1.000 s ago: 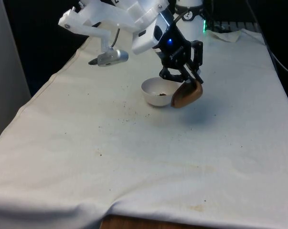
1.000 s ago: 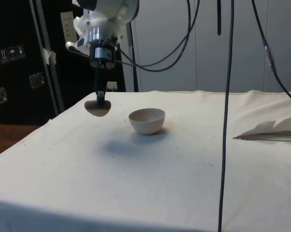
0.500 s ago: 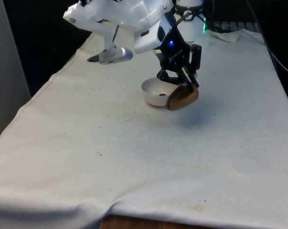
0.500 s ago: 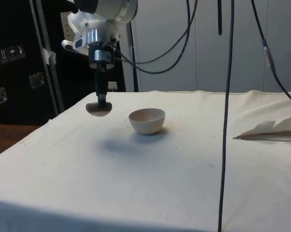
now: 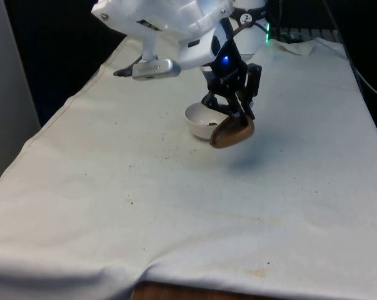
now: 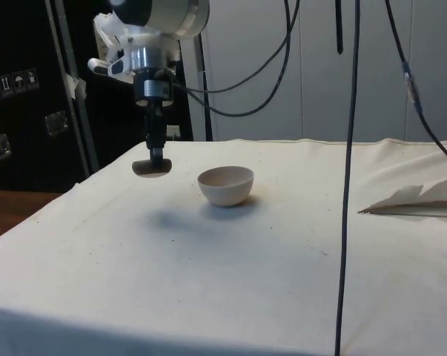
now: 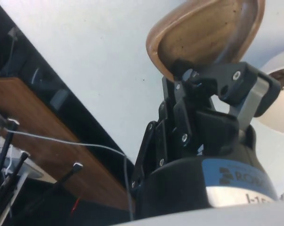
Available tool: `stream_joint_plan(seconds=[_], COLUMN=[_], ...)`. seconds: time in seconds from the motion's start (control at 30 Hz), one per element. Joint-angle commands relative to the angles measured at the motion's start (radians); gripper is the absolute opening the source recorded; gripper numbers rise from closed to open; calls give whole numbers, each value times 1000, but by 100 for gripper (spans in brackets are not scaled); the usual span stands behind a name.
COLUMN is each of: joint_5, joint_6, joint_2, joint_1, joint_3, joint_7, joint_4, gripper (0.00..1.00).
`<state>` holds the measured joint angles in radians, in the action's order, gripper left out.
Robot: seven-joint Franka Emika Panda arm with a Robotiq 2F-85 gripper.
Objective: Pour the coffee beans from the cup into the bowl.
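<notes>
Brown wooden cup [image 5: 232,131] hangs clamped by its rim in the jaws of the black gripper [image 5: 237,114], jaws narrow, pinching the rim wall; in the wrist view the cup [image 7: 205,35] sits just past the fingertips with its open mouth turned toward the camera, inside looks bare (no beans visible in it from there). In the front view the cup is tipped on its side, lifted off the tabletop [image 5: 175,200], just beside the white bowl [image 5: 202,121] on the front view's right and overlapping the bowl's near rim in the picture; whether it touches the bowl cannot be told there. Side view has the cup [image 6: 151,169] apart from the bowl [image 6: 225,185], held above the cloth with a soft shadow under it, gripper [image 6: 157,154] pointing straight down onto it. White arm [image 5: 169,19] reaches in from the far end, wrist bent over, gripper body angled down toward the bowl. Bowl stands upright on the cloth, dark coffee beans [image 5: 207,123] lying in its bottom; wrist view also catches a dark patch of beans [image 7: 280,75] inside the bowl's rim. Small dark specks [image 5: 166,149] scattered on the cloth near the bowl. A rumpled fold of the white cloth [image 6: 419,199] lies well apart on the tabletop in the side view.
</notes>
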<state>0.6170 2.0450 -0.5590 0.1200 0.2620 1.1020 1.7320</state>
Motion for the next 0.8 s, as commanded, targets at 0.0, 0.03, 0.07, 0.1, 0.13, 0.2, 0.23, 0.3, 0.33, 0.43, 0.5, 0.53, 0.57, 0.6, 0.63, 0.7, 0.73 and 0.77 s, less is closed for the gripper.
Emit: stream_joint_plan(seconds=[0.0, 0.03, 0.07, 0.1, 0.13, 0.2, 0.23, 0.3, 0.33, 0.43, 0.5, 0.53, 0.57, 0.6, 0.63, 0.7, 0.73, 0.77], joint_5=[-17, -24, -31, -37, -43, -61, -68, -66, -82, -108, -121, -127, -134, -126, -142, -157, -165, -178], joint_6=[23, 28, 34, 39, 43, 56, 60, 45, 67, 80, 85, 87, 91, 75, 94, 99, 103, 113], joint_2=[0, -1, -1, -1, -1, -2, -2, -3, -2, -2, -2, -2, -2, -3, -2, -2, -3, -3], joint_1=[10, 10, 10, 10, 10, 10, 10, 0, 10, 10, 10, 10, 10, 0, 10, 10, 10, 10], joint_3=[4, 3, 1, 0, -2, -5, -6, -15, -9, -13, -15, -16, -16, -24, -17, -20, -21, -24], joint_7=[-8, -9, -11, -12, -13, -16, -18, -11, -22, -30, -34, -36, -38, -29, -40, -46, -49, -53], joint_4=[4, 4, 4, 4, 5, 6, 6, 1, 6, 7, 7, 7, 7, 2, 7, 7, 6, 7], gripper=[0, 0, 0, 0, 0, 0, 0, 0, 0, 0, 0, 0, 0, 0, 0, 0, 0, 0])
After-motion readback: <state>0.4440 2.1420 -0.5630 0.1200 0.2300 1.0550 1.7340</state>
